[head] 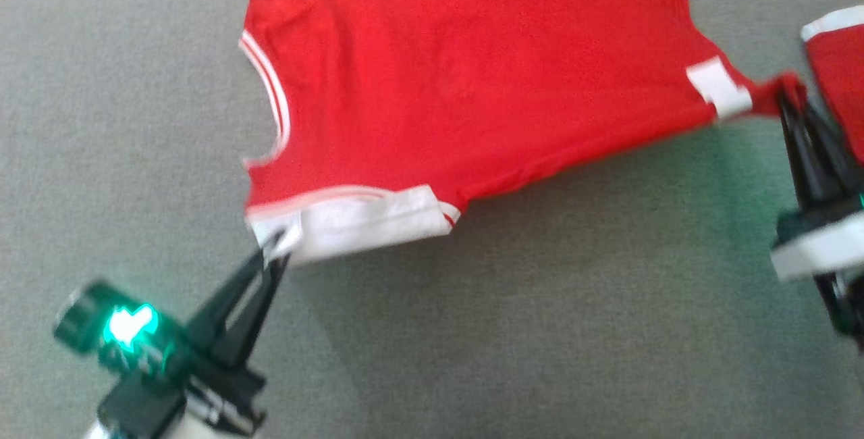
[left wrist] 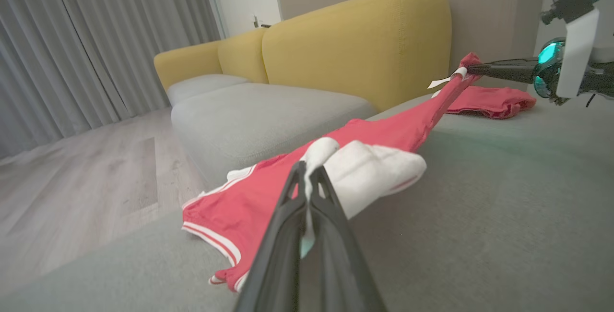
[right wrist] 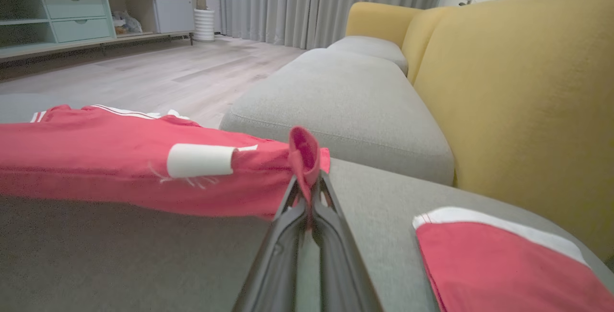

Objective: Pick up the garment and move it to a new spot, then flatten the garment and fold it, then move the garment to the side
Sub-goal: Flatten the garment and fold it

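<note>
Both hands are clenched on cloth. My left gripper [head: 273, 250] pinches the white shoulder panel [head: 364, 219] at the near left corner of the red garment [head: 459, 74]; my right gripper [head: 786, 98] pinches a red corner tip just beside the white label [head: 719, 88]. In the left wrist view the jaws of the left gripper [left wrist: 307, 173] sit closed with white cloth bunched above them; in the right wrist view the right gripper [right wrist: 307, 182] has a small fold of red cloth clamped at its tips.

The garment lies ahead of both hands, over the grey seat cushion [head: 540, 324]. Its near edge runs taut between the two grips, lifted off the cushion. The rest slopes away from me and, in the left wrist view, comes down onto the cushion to the left of the jaws.

The governing relation is the held edge. It is the long axis, running from my near left to my far right, so it sits skewed and not square to me; the right grip is farther out than the left. I judge that any carry or lay-down must move both hands together along that line, keeping the span constant; closing the span would slacken and wrinkle the cloth.

A second red garment [head: 840, 81] lies just beyond the right grip; a shift to the right risks dragging over it.
</note>
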`<state>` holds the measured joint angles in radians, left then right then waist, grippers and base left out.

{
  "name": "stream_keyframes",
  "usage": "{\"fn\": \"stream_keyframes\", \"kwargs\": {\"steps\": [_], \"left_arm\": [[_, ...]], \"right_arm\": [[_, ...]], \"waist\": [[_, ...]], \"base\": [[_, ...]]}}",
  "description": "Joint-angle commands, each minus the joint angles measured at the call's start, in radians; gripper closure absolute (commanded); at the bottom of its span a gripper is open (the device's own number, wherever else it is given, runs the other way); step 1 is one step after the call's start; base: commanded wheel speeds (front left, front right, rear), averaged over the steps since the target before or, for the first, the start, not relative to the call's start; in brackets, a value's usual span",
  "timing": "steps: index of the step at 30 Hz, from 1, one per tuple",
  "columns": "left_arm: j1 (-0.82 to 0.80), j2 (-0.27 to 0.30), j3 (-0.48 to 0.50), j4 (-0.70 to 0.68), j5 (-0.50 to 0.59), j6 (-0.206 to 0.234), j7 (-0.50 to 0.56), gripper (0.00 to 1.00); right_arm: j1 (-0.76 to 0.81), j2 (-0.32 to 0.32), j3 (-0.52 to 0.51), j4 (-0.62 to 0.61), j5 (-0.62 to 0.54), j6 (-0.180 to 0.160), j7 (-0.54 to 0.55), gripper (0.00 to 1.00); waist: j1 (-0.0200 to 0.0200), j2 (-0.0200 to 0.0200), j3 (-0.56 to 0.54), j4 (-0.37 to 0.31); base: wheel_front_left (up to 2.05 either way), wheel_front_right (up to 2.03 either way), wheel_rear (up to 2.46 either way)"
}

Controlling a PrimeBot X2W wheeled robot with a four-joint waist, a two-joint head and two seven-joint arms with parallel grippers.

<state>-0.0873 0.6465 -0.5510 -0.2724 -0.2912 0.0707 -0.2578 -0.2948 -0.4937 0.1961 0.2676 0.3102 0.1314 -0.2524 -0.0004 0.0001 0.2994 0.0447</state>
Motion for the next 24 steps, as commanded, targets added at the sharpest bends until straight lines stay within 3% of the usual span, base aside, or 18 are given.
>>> {"fn": "stream_keyframes", "kwargs": {"steps": [1,5,10,17,24], "left_arm": [[0.014,0.021,0.058,-0.041,-0.006,0.006,-0.004,1.00],[0.078,0.005,0.081,-0.068,-0.012,-0.005,-0.004,1.00],[0.062,0.007,0.136,-0.056,0.008,-0.049,-0.004,1.00],[-0.139,0.005,0.177,0.076,0.028,-0.141,-0.004,1.00],[-0.377,-0.005,0.132,0.272,0.035,-0.189,-0.004,1.00]], "right_arm": [[0.046,-0.029,-0.015,-0.056,0.002,-0.001,-0.009,1.00],[0.132,-0.026,-0.038,-0.097,0.001,-0.001,-0.009,1.00],[0.152,-0.021,-0.033,-0.098,0.017,-0.001,-0.009,1.00],[0.030,-0.008,0.020,-0.003,0.028,-0.001,-0.009,1.00],[-0.135,-0.013,0.089,0.124,0.032,-0.001,-0.009,1.00]], "waist": [[0.0004,-0.0001,-0.007,-0.006],[0.0004,-0.0001,-0.006,-0.009],[0.0004,-0.0001,0.019,-0.013],[0.0004,-0.0001,0.070,-0.014],[0.0004,-0.0001,0.119,-0.018]], "base": [[0.00,0.00,0.00],[0.00,0.00,0.00],[0.00,0.00,0.00],[0.00,0.00,0.00],[0.00,0.00,0.00]]}}
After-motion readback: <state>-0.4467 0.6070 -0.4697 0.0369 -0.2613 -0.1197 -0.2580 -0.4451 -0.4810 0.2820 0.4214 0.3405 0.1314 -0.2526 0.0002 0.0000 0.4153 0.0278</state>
